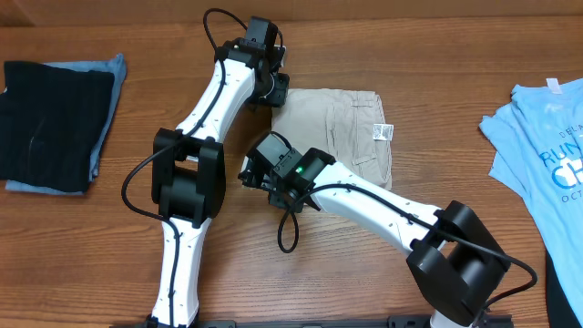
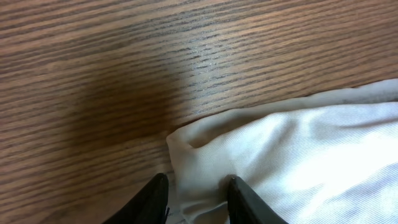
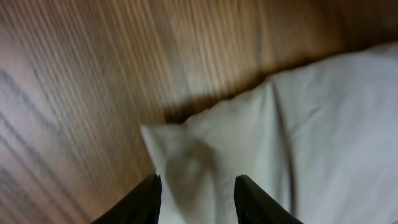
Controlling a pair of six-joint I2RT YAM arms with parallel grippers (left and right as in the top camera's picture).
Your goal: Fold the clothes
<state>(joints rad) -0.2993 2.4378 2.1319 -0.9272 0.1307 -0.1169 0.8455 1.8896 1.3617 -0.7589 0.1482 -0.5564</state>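
Note:
The pale beige shorts [image 1: 337, 128] lie folded into a compact rectangle at the table's middle, with a small white label [image 1: 383, 132] on top. My left gripper [image 1: 273, 91] sits at their far left corner. In the left wrist view its jaws [image 2: 198, 186] stand apart over the wrinkled corner of the shorts [image 2: 298, 149], which rests on the wood. My right gripper [image 1: 260, 169] is at the near left corner. The right wrist view is blurred, but its jaws [image 3: 198, 186] stand apart above a limp corner of the shorts [image 3: 323, 124].
A black folded garment [image 1: 50, 123] lies on a blue cloth [image 1: 107, 77] at the far left. A light blue printed T-shirt [image 1: 547, 155] is spread at the right edge. Bare wood table [image 1: 437, 55] surrounds the shorts.

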